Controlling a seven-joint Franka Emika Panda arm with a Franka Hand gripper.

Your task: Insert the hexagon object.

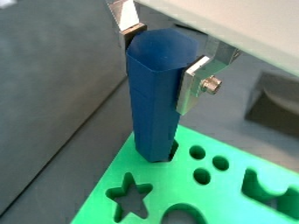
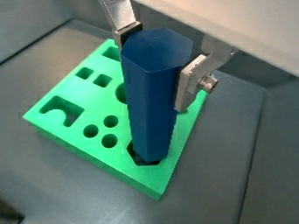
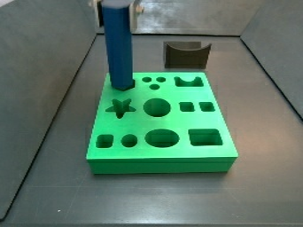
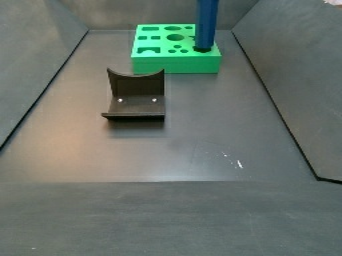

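The hexagon object is a tall blue hexagonal prism, seen in both wrist views (image 1: pixel 158 96) (image 2: pixel 152 96). It stands upright with its lower end just over a hole at a corner of the green board (image 1: pixel 163 179) (image 2: pixel 158 175). My gripper (image 1: pixel 162 57) (image 2: pixel 158 61) is shut on its upper end, with one silver finger pressed against each of two opposite sides. In both side views the prism (image 3: pixel 119 49) (image 4: pixel 209 25) rises from just over the board (image 3: pixel 154 164) (image 4: pixel 174 63) to the frame's top edge. The gripper is almost wholly cut off there.
The board has several other cut-outs: a star (image 3: pixel 120 108), circles, squares and an arch. The dark fixture (image 4: pixel 134 97) (image 3: pixel 183 55) stands on the floor apart from the board. Grey walls close the work area.
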